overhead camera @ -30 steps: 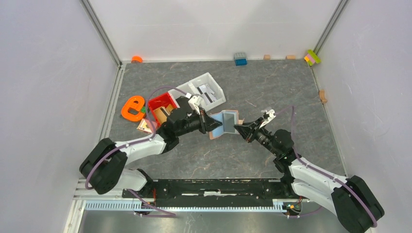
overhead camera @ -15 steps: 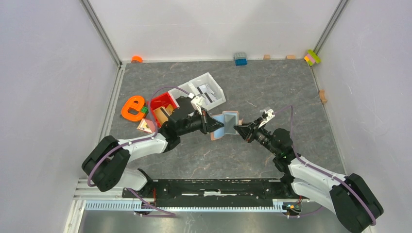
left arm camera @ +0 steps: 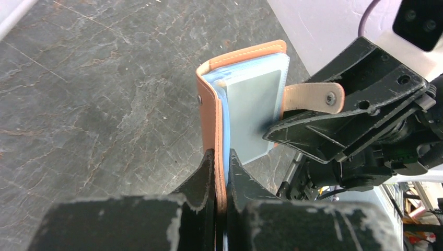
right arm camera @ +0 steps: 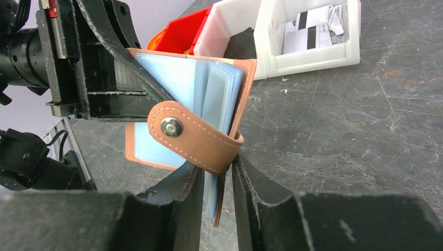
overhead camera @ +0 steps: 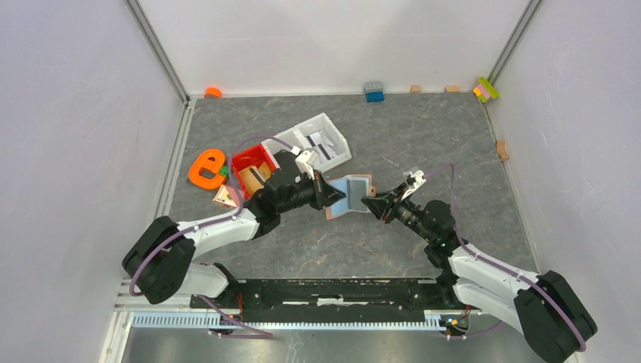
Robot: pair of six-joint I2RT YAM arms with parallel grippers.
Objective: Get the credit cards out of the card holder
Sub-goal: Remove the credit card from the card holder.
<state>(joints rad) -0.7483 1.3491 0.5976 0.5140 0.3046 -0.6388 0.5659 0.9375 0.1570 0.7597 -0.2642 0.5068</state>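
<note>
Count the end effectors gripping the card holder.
1. The left end effector clamps one cover of the card holder; the right end effector is open around the opposite cover at the closing tab. Neither is hidden.

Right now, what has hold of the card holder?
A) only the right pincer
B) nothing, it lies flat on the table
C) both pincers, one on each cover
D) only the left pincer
D: the left pincer is clamped on one cover of the card holder, and the right pincer is open around the opposite cover below the snap tab.
</note>
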